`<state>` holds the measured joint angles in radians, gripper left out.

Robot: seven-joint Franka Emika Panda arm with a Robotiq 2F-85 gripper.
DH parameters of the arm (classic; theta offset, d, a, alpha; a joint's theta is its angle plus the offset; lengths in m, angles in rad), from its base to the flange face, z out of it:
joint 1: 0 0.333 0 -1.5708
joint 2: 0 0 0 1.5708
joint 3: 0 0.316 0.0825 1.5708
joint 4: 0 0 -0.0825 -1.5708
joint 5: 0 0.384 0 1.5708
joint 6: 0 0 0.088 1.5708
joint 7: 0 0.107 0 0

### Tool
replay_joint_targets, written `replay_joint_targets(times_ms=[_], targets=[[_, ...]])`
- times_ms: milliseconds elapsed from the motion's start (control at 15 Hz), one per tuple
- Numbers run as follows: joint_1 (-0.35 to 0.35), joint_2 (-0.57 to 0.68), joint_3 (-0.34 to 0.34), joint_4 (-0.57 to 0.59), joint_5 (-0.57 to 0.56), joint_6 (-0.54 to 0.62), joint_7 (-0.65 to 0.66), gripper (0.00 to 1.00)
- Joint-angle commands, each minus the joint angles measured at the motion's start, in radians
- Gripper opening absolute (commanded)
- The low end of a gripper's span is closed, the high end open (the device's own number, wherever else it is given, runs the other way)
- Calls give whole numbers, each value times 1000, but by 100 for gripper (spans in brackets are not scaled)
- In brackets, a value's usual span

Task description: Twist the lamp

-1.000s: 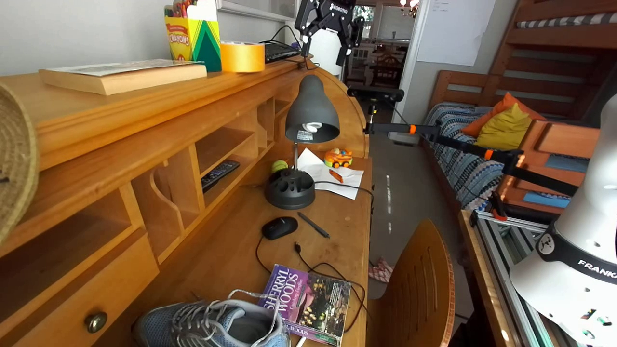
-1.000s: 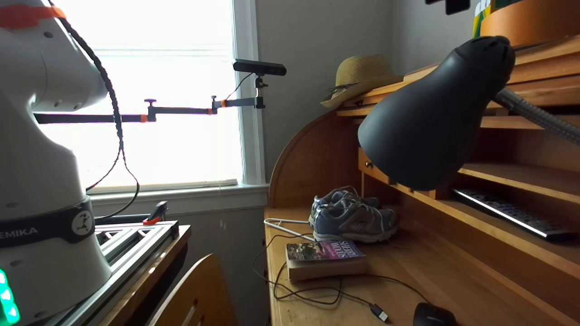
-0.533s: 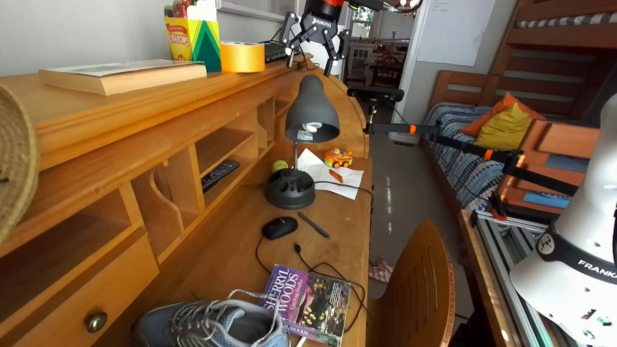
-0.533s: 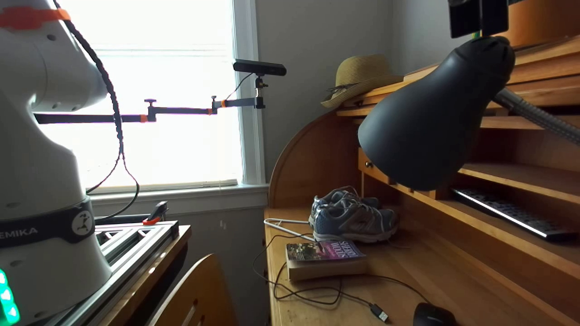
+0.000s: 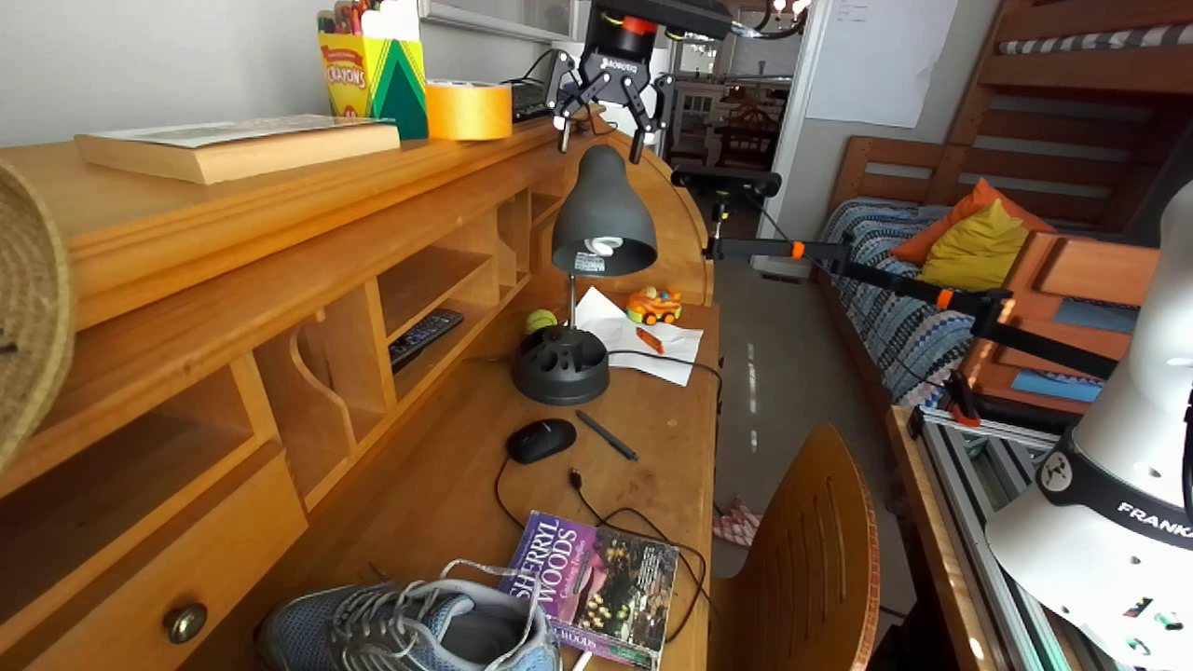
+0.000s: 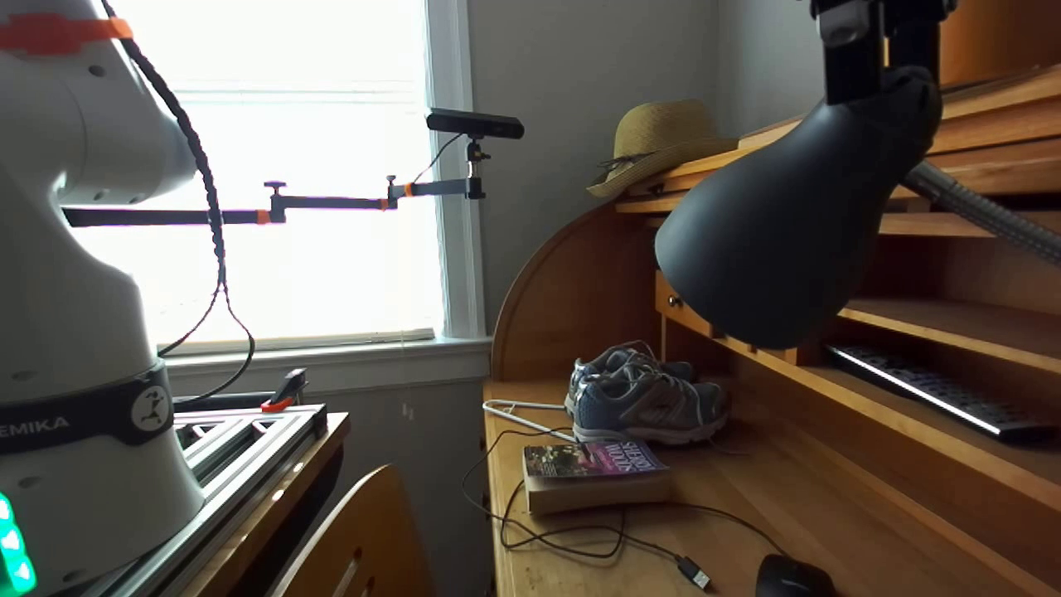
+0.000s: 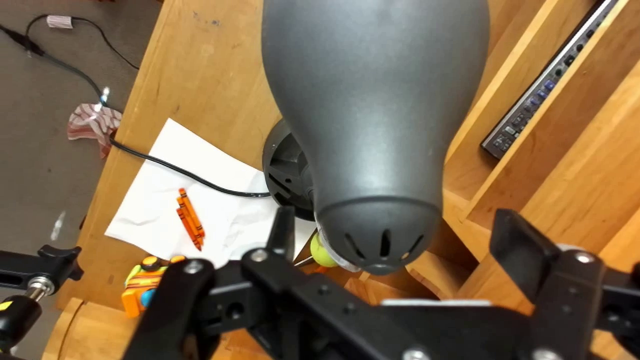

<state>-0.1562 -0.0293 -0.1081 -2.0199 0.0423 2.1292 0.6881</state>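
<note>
Its fingers (image 7: 284, 227) spread wide, a robot's end effector (image 5: 600, 155) hangs over the narrow top of a grey desk lamp (image 5: 604, 210) on a wooden counter (image 5: 447, 485). One finger stands to each side of the slotted cap (image 7: 381, 225), and the wrist view shows a gap between each and the shade (image 7: 375, 110); nothing is pinched. In both exterior views the fingertips (image 6: 852, 79) appear to reach just past the shade's tip, though their exact depth is hard to tell. The lamp stands on its round black base (image 5: 561, 373) near a computer mouse (image 5: 541, 441) and a sheet of white paper (image 5: 676, 340), the shade tilted, its mouth facing down and to one side, with a spiral bulb (image 5: 603, 245) showing inside. Lining up looks nearly finished, while the grip and the twist both seem to lie ahead. What is left, by this reading: settle perhaps a little lower, squeeze evenly on the cap, turn the shade, then let go. Which way it should turn, and how far, the task does not say.
</note>
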Motion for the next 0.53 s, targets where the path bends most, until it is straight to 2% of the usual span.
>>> replay_joint_targets(times_ms=[0, 133, 267, 467], targets=[[6, 29, -9, 22, -7, -51, 5, 100], [7, 37, -11, 26, 4, -63, -5, 98], [7, 41, -12, 26, 7, -66, -6, 73], [7, 37, -13, 25, 13, -73, -10, 50]])
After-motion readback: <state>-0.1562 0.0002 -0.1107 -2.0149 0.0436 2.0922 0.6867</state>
